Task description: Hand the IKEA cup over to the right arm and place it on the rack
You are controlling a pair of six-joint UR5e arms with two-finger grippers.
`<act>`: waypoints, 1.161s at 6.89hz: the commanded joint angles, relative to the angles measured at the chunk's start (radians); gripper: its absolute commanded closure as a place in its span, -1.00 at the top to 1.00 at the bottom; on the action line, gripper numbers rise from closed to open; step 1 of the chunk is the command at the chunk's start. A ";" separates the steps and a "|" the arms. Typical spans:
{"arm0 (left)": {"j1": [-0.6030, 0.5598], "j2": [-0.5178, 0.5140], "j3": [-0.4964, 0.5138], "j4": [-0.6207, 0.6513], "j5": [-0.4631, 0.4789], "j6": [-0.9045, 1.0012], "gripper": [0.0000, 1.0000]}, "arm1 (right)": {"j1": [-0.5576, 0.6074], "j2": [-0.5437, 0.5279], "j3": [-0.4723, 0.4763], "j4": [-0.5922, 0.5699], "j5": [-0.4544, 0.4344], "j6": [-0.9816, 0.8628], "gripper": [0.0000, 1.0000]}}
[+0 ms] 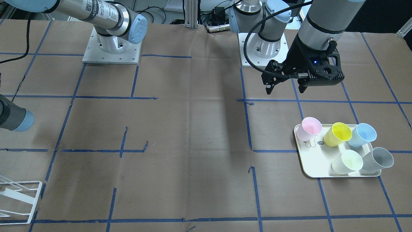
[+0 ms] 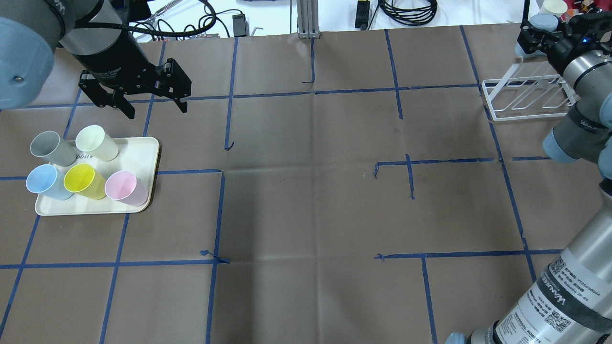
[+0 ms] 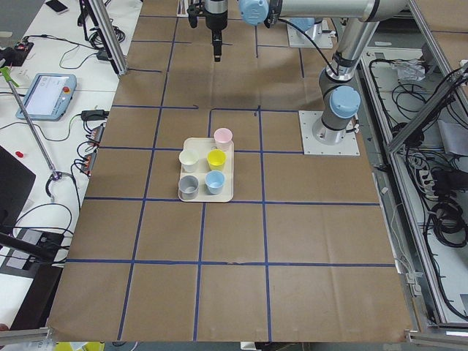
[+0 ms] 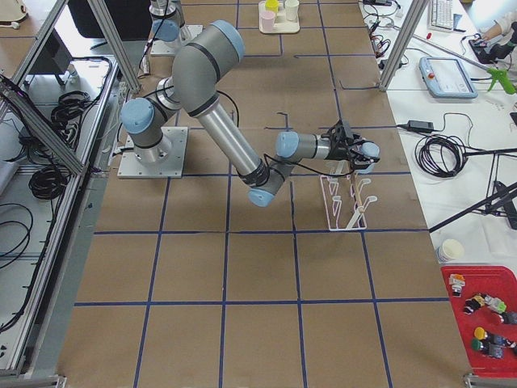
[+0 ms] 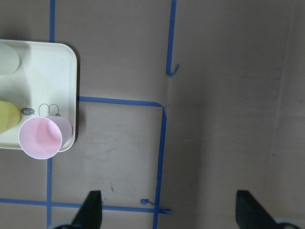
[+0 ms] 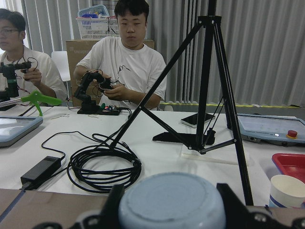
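Across your desk (image 2: 306,191), the right arm (image 4: 222,129) reaches to the far right corner. There its hand (image 6: 170,212) pinches an upturned pale blue cup (image 6: 171,198) just above the rack (image 2: 526,95); you cannot tell whether they touch. The left hand (image 2: 155,109) hangs spread and empty beside the tray (image 2: 143,157) near the left edge. On the tray, mouths up, stand a grey cup (image 2: 48,148), cream cup (image 2: 95,142), blue cup (image 2: 45,181), yellow cup (image 2: 83,181) and pink cup (image 2: 125,187).
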 commanded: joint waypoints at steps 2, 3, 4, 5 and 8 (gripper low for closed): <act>0.000 0.000 0.002 0.000 -0.002 0.000 1.00 | 0.001 -0.001 -0.003 0.009 -0.008 0.001 0.99; -0.002 0.000 0.006 0.000 -0.002 0.000 1.00 | 0.001 -0.004 -0.005 0.012 -0.013 0.001 0.99; -0.002 0.000 0.005 0.002 -0.001 0.002 1.00 | 0.001 -0.011 -0.008 0.015 -0.014 0.001 0.99; -0.002 0.002 0.006 0.005 -0.001 0.000 1.00 | -0.001 -0.030 -0.017 0.056 -0.016 0.001 0.99; -0.002 0.000 0.008 0.006 -0.002 0.000 1.00 | 0.002 -0.115 -0.054 0.218 -0.013 -0.010 0.99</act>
